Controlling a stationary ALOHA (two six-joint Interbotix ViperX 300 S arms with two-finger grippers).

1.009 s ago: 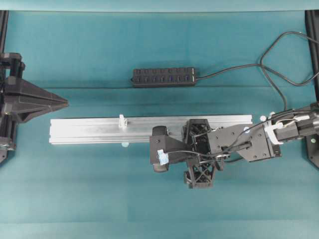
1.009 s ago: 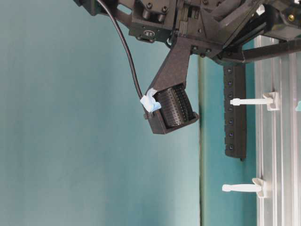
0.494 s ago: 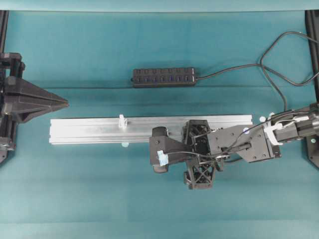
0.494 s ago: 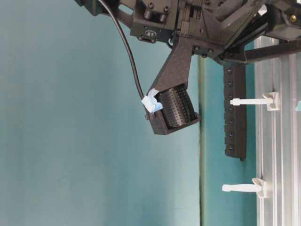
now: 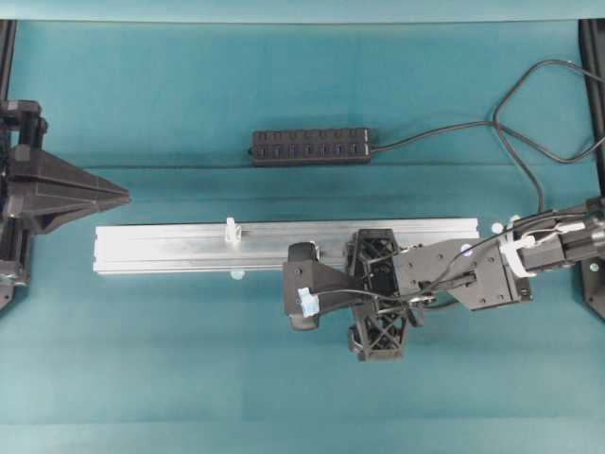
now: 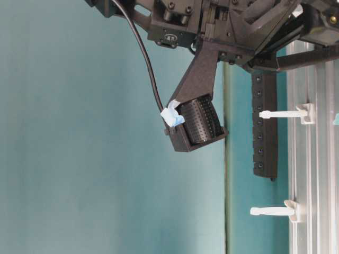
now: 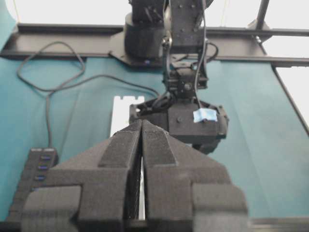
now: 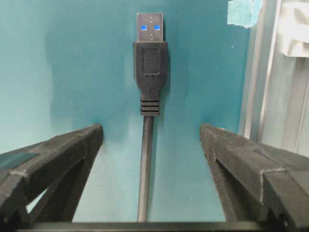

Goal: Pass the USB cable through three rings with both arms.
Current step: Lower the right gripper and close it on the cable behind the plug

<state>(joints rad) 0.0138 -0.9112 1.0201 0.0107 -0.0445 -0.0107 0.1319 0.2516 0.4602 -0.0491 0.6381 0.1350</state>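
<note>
From above, the right gripper (image 5: 378, 305) hangs low beside the near edge of the silver rail (image 5: 170, 246), where one ring (image 5: 230, 230) stands. The left gripper (image 5: 118, 196) waits far left, pinched tight on nothing.

The right wrist view shows the USB cable (image 8: 146, 159) lying flat between wide-open, empty jaws. It looks thin, light and bendy; the stiff plug (image 8: 150, 72) seems best to grab. No readable writing shows.

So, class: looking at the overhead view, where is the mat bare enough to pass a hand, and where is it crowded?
Bare: the strip between the hub and the rail, and the mat below the rail. Crowded: the rail's right end, under the right gripper, and the cords at upper right.
</note>
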